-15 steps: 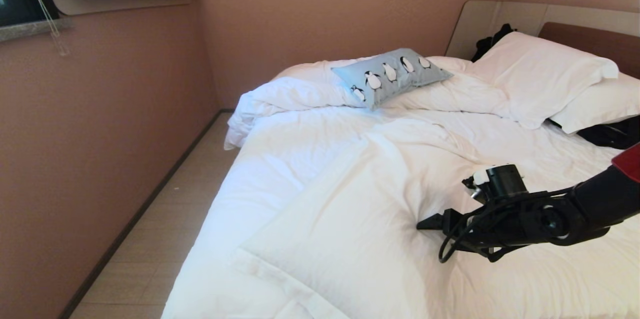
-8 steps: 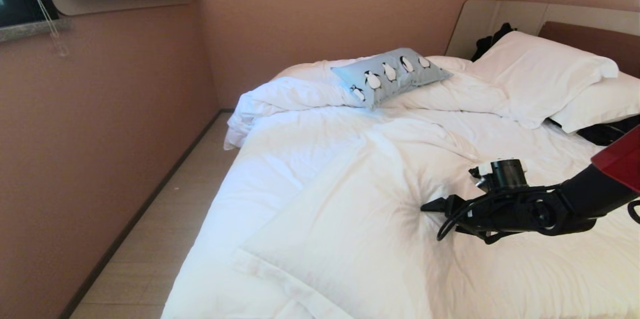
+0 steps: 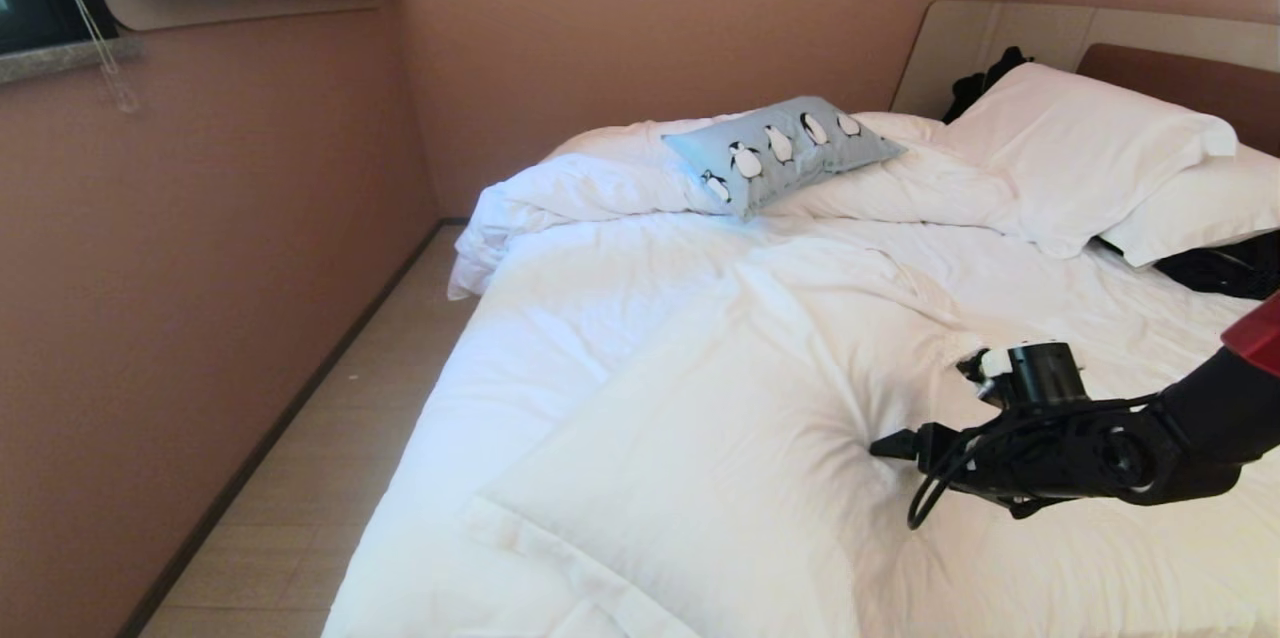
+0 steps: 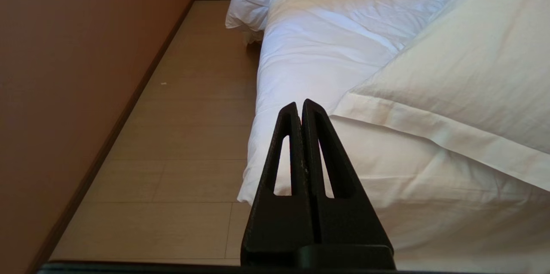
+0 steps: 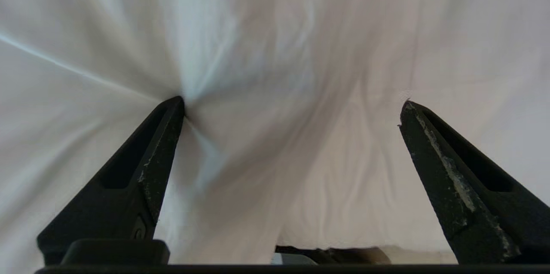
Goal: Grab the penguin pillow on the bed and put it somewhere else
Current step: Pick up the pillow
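Right gripper hangs low over the bed, jaws wide apart and empty. The penguin pillow lies well beyond its tips toward the far left edge, long axis probably slanting toward the headboard. Left gripper, jaws together, is parked by the near corner.

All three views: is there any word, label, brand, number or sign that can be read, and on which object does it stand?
None can be read. The penguin pillow on the bed shows only penguin pictures, no letters. The right gripper carries no legible marking.
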Controlling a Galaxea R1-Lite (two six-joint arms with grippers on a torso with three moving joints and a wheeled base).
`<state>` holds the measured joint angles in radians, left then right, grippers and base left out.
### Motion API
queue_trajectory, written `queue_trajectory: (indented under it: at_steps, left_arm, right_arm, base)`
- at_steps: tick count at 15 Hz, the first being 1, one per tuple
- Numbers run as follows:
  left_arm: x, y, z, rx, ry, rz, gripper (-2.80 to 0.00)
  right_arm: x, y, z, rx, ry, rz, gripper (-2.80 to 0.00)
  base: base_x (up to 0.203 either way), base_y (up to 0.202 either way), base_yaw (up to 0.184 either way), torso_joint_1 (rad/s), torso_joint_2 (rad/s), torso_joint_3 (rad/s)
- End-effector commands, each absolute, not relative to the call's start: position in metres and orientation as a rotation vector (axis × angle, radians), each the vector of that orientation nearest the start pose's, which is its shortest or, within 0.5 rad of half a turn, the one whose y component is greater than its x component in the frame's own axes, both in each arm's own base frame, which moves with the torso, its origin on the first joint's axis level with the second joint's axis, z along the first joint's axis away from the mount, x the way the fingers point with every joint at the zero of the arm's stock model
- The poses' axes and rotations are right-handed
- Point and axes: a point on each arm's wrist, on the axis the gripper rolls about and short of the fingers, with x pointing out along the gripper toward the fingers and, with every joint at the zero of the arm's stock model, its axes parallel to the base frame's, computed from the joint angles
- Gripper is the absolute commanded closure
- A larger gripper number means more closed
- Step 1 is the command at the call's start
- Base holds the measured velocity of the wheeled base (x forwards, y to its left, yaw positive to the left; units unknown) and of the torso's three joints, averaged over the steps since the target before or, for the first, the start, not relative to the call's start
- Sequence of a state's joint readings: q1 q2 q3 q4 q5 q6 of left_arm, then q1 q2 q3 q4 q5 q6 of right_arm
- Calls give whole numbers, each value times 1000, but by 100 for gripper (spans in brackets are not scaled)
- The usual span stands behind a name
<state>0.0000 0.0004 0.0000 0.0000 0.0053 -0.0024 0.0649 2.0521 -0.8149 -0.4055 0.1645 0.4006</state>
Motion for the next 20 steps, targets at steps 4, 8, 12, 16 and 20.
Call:
queue_trajectory:
  at_steps: [4, 8, 12, 16, 20]
  left_arm:
    - [-23, 0, 75, -3, 0, 6, 0]
    - [-23, 0, 75, -3, 0, 6, 0]
    - [-23, 0, 75, -3, 1, 6, 0]
    - [-23, 0, 75, -3, 0, 6, 0]
    - [-23, 0, 75, -3, 0, 6, 0]
  right_arm:
    - [330, 23, 48, 393, 866, -17, -280]
    - [338, 28, 34, 365, 891, -53, -280]
    - [359, 56, 5, 285, 918, -73, -280]
    - [376, 75, 0, 274, 895, -28, -280]
    - [389, 93, 2, 289, 871, 49, -280]
  base:
    - [0, 0, 0, 0, 0, 0]
    - [0, 0, 0, 0, 0, 0]
    - [0, 0, 0, 0, 0, 0]
    - [0, 0, 0, 0, 0, 0]
    - [0, 0, 0, 0, 0, 0]
